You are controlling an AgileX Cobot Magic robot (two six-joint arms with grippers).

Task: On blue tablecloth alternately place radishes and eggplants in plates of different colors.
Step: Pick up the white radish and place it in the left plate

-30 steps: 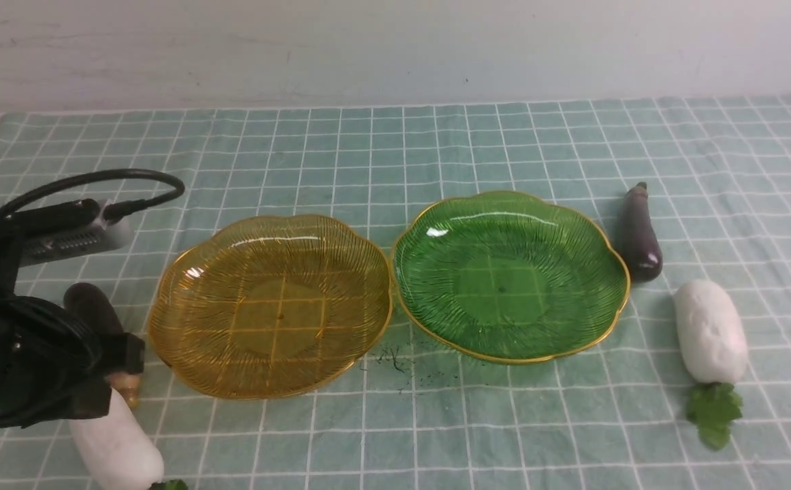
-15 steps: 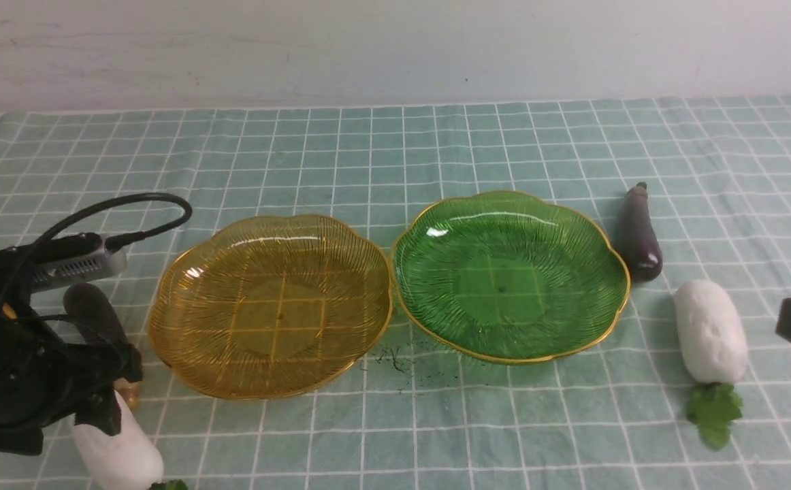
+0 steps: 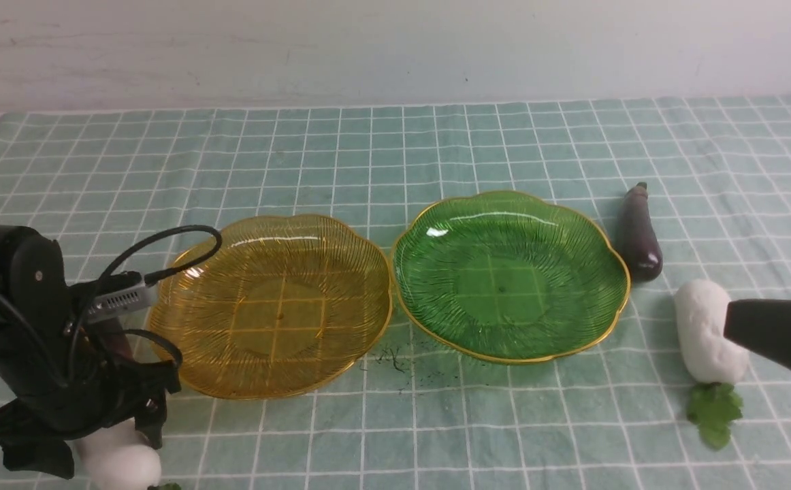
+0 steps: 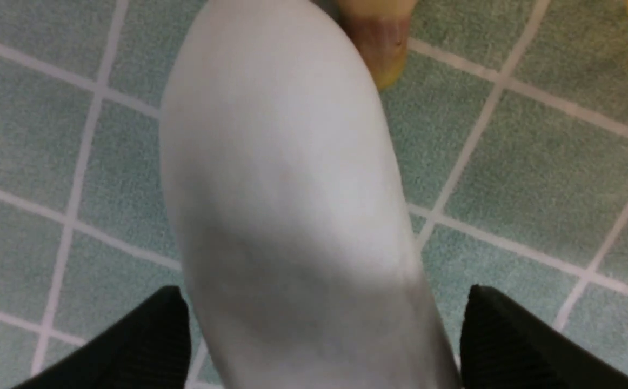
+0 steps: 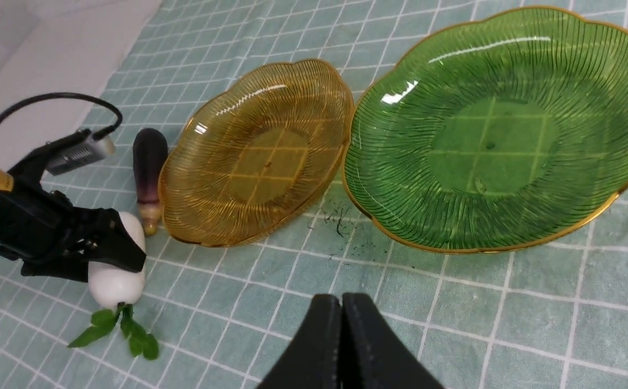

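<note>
The left fingers stood apart astride the left radish, which lay near the amber plate; its eggplant lay beside both. A good grip called for centring on the radish's middle, squaring to its slant, then closing evenly without nudging the eggplant. The right fingers were together, holding nothing.

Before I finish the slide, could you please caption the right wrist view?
Shut black hand before two empty scalloped glassy dishes, amber and green, on checked teal cloth.
</note>
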